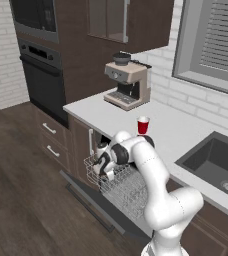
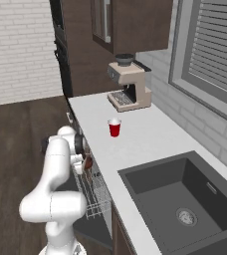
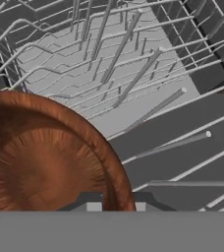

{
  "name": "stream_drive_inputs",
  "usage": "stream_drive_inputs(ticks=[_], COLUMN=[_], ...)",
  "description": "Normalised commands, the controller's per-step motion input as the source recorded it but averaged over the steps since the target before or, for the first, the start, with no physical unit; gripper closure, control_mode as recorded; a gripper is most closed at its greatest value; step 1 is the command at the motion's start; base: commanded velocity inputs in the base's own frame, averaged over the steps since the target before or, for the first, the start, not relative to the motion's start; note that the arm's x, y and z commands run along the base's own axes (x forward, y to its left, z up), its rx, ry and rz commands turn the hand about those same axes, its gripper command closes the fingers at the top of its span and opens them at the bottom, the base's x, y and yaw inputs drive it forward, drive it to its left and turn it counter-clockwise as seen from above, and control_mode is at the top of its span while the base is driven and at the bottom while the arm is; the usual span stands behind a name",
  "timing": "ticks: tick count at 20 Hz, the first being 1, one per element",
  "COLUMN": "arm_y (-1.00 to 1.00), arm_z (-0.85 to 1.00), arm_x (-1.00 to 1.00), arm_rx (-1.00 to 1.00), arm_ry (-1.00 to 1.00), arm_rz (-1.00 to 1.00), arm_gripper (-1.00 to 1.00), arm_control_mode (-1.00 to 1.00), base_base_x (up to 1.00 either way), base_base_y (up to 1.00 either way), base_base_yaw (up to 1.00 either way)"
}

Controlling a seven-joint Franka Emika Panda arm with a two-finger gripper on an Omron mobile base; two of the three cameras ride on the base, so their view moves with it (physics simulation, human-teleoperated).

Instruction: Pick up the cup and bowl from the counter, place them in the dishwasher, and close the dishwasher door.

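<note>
Two dark finger tips of the tool [image 3: 114, 203] pinch the rim of the round, wood-grained brown bowl [image 3: 45, 162] – clamped on it, just above the pale wire rack [image 3: 133, 69] of the dishwasher [image 1: 118, 192]. From the base views, the red tapered cup [image 2: 114, 128] stands on the smooth grey-white tabletop [image 2: 150, 144], between rack and beige coffee machine [image 1: 128, 85].

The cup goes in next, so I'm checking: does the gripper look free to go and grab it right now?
Probably not yet: the gripper is shut on the bowl's rim over the dishwasher rack. The cup stands unobstructed on the counter.
</note>
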Motion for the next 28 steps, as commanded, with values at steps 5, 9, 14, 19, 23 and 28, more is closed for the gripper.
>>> stream_drive_inputs(ticks=[5,9,14,19,23,28], arm_y=[-0.01,-0.14,-0.15,-0.02,0.00,0.16], arm_z=[-0.27,-0.26,-0.29,-0.43,-0.66,-0.68], arm_x=[0.12,0.30,0.36,0.40,0.30,0.02], arm_rx=[0.00,0.00,0.00,-0.01,-0.04,-0.06], arm_ry=[0.00,0.00,0.00,0.00,0.03,0.02], arm_rz=[0.00,0.00,0.00,0.00,0.02,0.04], arm_gripper=[1.00,1.00,1.00,1.00,1.00,-1.00], arm_control_mode=[-1.00,-1.00,-1.00,-1.00,-1.00,-1.00], base_base_x=[0.00,0.00,0.00,0.00,0.00,0.00], base_base_y=[0.00,0.00,0.00,0.00,0.00,0.00], base_base_yaw=[0.00,0.00,0.00,0.00,0.00,0.00])
